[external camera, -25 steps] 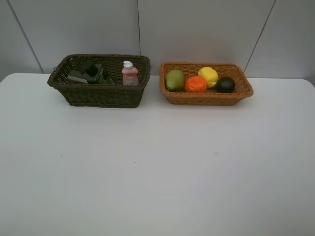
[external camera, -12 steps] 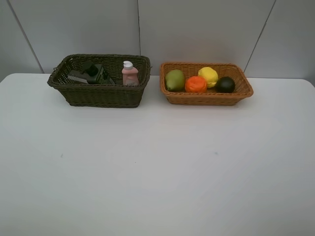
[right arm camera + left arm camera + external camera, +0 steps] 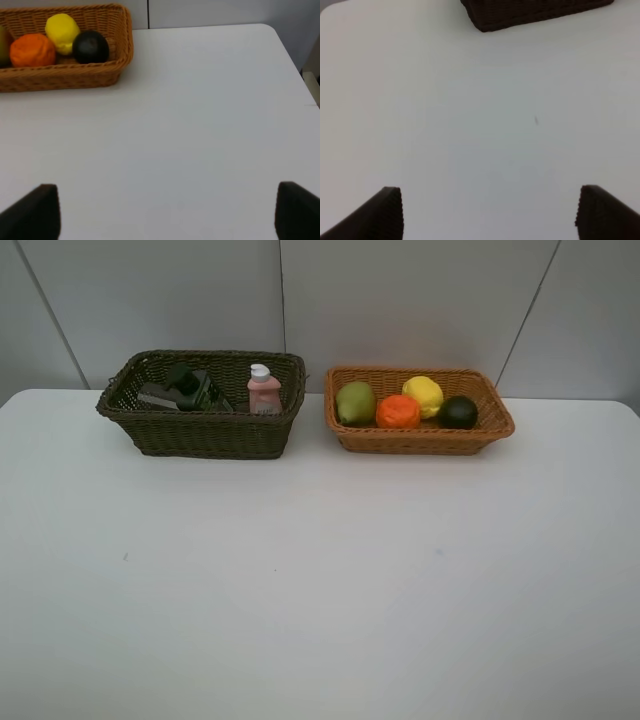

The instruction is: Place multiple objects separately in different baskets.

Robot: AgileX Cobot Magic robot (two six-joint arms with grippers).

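Note:
The light orange-tan basket (image 3: 490, 425) stands at the back right and holds the pear (image 3: 355, 402), orange (image 3: 398, 411), lemon (image 3: 423, 395) and dark green round fruit (image 3: 458, 412). The dark brown-green basket (image 3: 200, 435) at the back left holds the dark green pump bottle (image 3: 190, 388) and the small pink white-capped bottle (image 3: 264, 390). The pink cup and white marker are hidden. Neither arm shows in the exterior view. The left gripper (image 3: 490, 212) is open over bare table, well short of the dark basket (image 3: 530, 12). The right gripper (image 3: 167, 212) is open and empty, well short of the tan basket (image 3: 120, 55).
The white table (image 3: 320, 580) spreads wide in front of both baskets. A grey panelled wall stands behind them. The table's right corner and edge (image 3: 287, 50) show in the right wrist view.

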